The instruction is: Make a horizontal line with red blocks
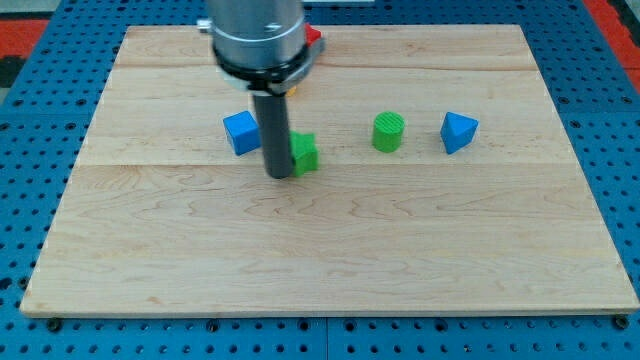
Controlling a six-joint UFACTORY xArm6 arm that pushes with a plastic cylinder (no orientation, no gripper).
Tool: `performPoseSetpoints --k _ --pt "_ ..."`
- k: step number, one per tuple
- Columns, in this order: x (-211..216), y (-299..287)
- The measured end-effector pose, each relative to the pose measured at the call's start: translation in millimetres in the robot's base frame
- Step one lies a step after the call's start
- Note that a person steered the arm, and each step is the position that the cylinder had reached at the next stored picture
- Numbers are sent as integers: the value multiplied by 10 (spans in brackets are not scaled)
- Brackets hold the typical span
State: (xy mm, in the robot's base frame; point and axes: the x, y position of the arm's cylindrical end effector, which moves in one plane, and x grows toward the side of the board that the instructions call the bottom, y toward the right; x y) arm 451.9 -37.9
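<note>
My tip (279, 174) rests on the wooden board (330, 250), touching the left side of a green block (305, 153) and just to the right of and below a blue cube (240, 132). A red block (313, 39) shows only as a sliver at the view's top, mostly hidden behind the arm's metal housing (258, 35). Its shape cannot be made out. No other red block shows.
A green cylinder (389, 131) stands right of centre. A blue pyramid-like block (458, 131) stands further right. The board lies on a blue perforated table (30, 150).
</note>
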Motion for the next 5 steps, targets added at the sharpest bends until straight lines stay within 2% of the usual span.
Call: performPoseSetpoints --k 2,3,5 --pt "191 275" --pt "-77 270" --pt "-159 292"
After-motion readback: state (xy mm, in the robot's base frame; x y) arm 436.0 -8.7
